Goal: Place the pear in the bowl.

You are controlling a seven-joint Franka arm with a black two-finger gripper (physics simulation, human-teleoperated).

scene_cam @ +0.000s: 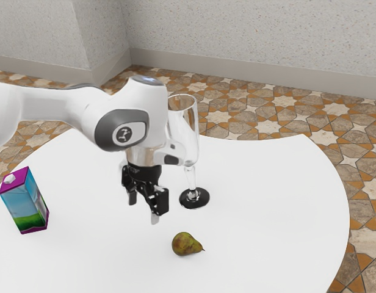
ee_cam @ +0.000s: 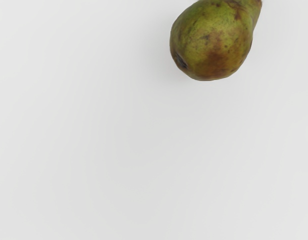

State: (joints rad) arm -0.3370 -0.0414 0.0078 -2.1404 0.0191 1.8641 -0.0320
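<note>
Black, blocky fingers (scene_cam: 161, 202) stand parted at the end of a gripper (scene_cam: 144, 212) poised above a smooth white table (scene_cam: 273, 201) with a curved edge. The pear (scene_cam: 186, 244), the piece at the center of the task, lies on its side on the tabletop near the gripper, its narrow neck and thin stalk pointing to the exterior view's right. In the wrist view, its rounded skin is mottled green and russet, dotted with dark specks, a dark hollow set in its blunt end.

A tall, clear stemmed glass (scene_cam: 191, 140) stands upright on a round black foot (scene_cam: 195, 198) beyond the pear. Toward the exterior view's left stands a boxy carton (scene_cam: 25, 201) in purple, blue and green, topped by a pale cap. Speckled gray walls (scene_cam: 237, 39) rise above a floor (scene_cam: 273, 125) of star-patterned brown, orange and cream tiles.
</note>
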